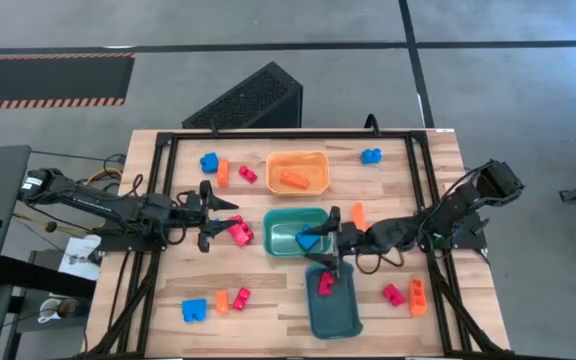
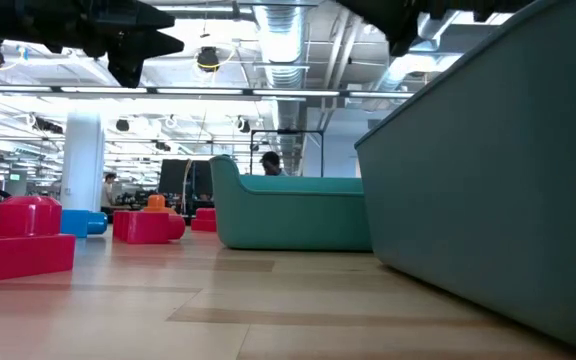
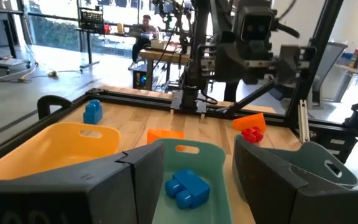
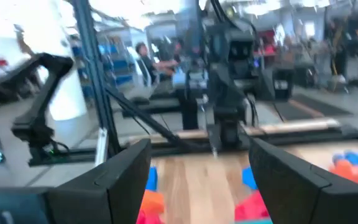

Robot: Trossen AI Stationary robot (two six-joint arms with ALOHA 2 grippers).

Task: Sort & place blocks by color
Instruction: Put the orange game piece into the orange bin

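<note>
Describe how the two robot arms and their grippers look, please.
Both arms are dark, almost black, built of jointed segments with thin black cables along them. The left gripper and the right gripper each end in two dark fingers, broad, flat and angular in the wrist views. No markings are legible.

A dozen or so small blue, orange and red/pink blocks lie about the wooden table: an orange block (image 1: 292, 180) in the orange tray, a blue block (image 1: 308, 240) in the green tray, a red block (image 1: 325, 284) in the teal tray. Loose blocks cluster at the far-left corner (image 1: 209, 162), the near-left corner (image 1: 194, 310) and the near-right edge (image 1: 418, 296).
</note>
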